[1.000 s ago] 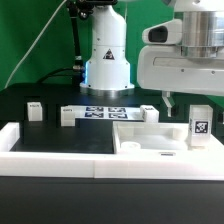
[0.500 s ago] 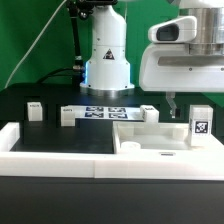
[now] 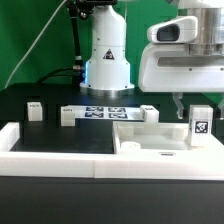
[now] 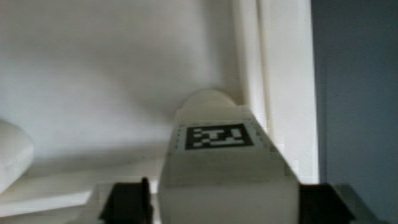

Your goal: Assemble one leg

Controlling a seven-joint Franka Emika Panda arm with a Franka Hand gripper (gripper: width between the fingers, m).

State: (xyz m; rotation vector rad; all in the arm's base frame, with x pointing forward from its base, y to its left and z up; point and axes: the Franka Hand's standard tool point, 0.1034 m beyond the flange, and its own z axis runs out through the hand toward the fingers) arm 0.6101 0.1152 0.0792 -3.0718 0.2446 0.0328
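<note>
Leg (image 3: 198, 124) for this step stands upright at the exterior view's right, a small white post with a black-and-white square tag facing you. It sits at the right-hand end of the large white panel (image 3: 148, 138); you cannot tell whether it rests on the panel or just beside it.

The gripper (image 3: 186, 108) hangs from the arm's bulky white head directly above that spot, one grey finger (image 3: 178, 106) showing just left of the post. In the wrist view you look down the Leg (image 4: 219, 150), tag uppermost, with the two fingers (image 4: 128, 200) standing spread on either side of it. The gaps look thin, and you cannot tell whether the pads touch.

Three more white posts (image 3: 67, 115) stand well apart along the back of the black table (image 3: 60, 128), around the marker board (image 3: 105, 112). A long white rail (image 3: 60, 147) runs across the front.
</note>
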